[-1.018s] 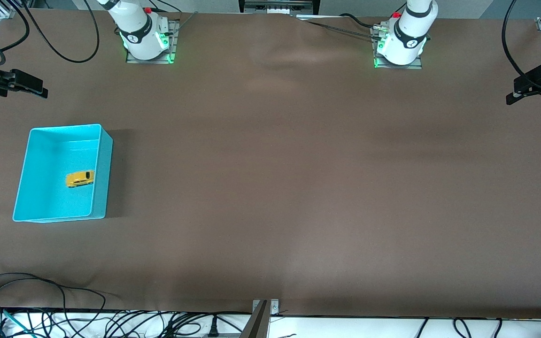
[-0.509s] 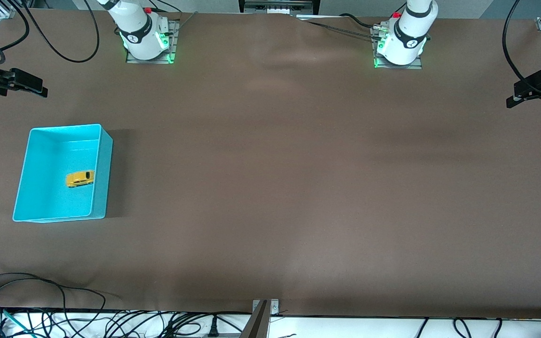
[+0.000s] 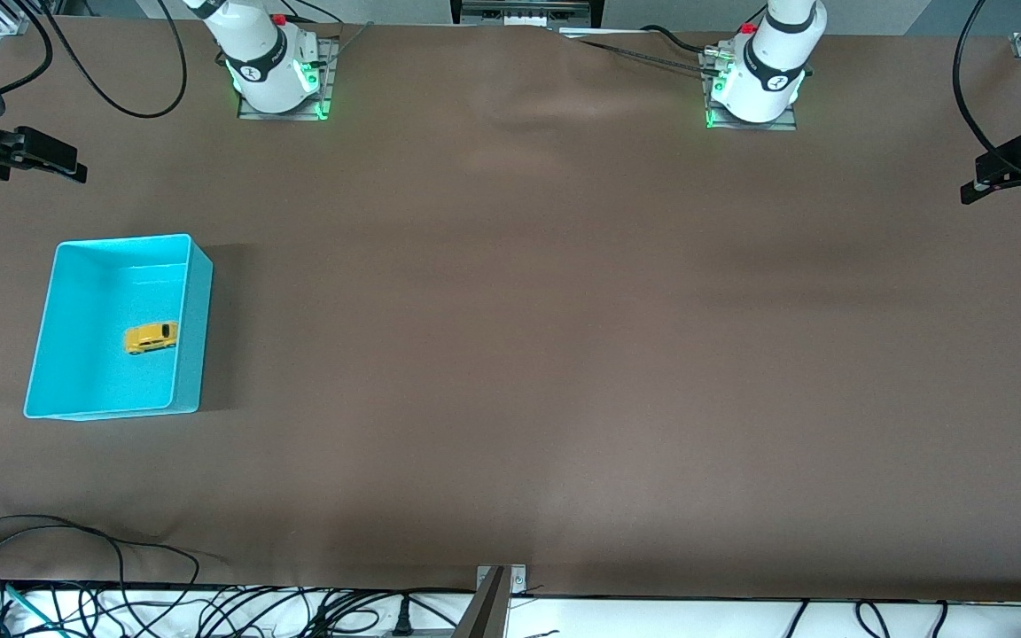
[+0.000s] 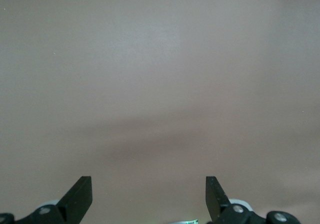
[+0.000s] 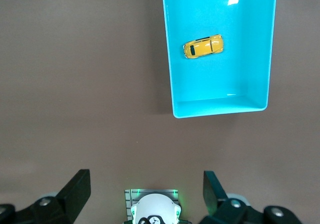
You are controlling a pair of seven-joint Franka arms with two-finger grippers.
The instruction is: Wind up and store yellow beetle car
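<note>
Both grippers, left gripper and right gripper, gape empty; yellow beetle car lies lengthwise along the table in turquoise bin.

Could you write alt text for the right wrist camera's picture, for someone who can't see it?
A yellow toy car sits inside a turquoise bin on a brown table, seen from above. The right gripper hangs high over the table, fingers open and empty.

We see even, soft overhead light on the brown counter; the turquoise bin casts a faint shadow, glare glints inside it.
</note>
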